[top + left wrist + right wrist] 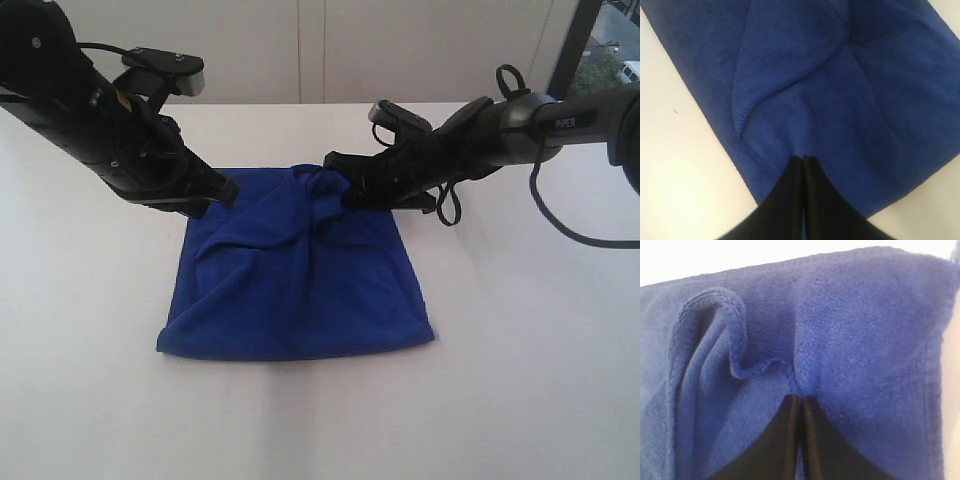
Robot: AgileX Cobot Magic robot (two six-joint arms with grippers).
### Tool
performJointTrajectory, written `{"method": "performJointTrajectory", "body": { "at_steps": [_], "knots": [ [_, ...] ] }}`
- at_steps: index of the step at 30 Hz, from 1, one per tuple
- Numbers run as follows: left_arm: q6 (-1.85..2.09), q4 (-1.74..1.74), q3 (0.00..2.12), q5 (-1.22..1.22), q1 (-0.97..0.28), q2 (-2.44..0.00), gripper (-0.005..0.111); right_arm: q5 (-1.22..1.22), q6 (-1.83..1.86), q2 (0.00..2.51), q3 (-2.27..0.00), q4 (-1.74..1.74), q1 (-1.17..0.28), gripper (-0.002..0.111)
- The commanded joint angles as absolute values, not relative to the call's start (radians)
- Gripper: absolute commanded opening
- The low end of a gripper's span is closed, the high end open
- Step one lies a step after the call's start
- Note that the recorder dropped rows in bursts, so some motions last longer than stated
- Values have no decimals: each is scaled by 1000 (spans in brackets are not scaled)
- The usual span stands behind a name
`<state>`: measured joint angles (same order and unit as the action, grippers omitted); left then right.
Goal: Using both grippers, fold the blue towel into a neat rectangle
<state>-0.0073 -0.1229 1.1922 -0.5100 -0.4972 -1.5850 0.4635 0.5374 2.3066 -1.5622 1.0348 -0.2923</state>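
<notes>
The blue towel [300, 280] lies on the white table as a rough square, rumpled along its far edge. My left gripper [226, 190] is at the towel's far left corner. In the left wrist view its jaws are shut [804, 159], with no cloth between the fingers and the towel [840, 100] spread beyond them. My right gripper [338, 190] is near the far right corner, shut on a bunched-up fold. In the right wrist view the creases of the towel [855, 340] run into the closed tips [801, 398].
The white table [520, 380] surrounds the towel on all sides. A pale wall [300, 50] stands behind it, and a window [610, 50] shows at the far right. The right arm's black cable [560, 220] loops over the table.
</notes>
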Motion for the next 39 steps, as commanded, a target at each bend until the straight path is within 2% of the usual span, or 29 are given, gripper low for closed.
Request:
{"method": "performJointTrajectory", "body": {
  "at_steps": [1, 4, 7, 39],
  "knots": [
    [-11, -126, 1186, -517, -502, -1577, 0, 456, 537, 2312, -1562, 1014, -299, 7],
    [-11, -126, 1186, -519, -502, -1577, 0, 454, 537, 2312, -1562, 1014, -299, 18],
    [-11, -126, 1186, -519, -502, -1577, 0, 454, 537, 2312, -1562, 1014, -299, 22],
    [-11, -126, 1186, -523, -502, -1577, 0, 439, 544, 2270, -1570, 1014, -299, 22]
  ]
}}
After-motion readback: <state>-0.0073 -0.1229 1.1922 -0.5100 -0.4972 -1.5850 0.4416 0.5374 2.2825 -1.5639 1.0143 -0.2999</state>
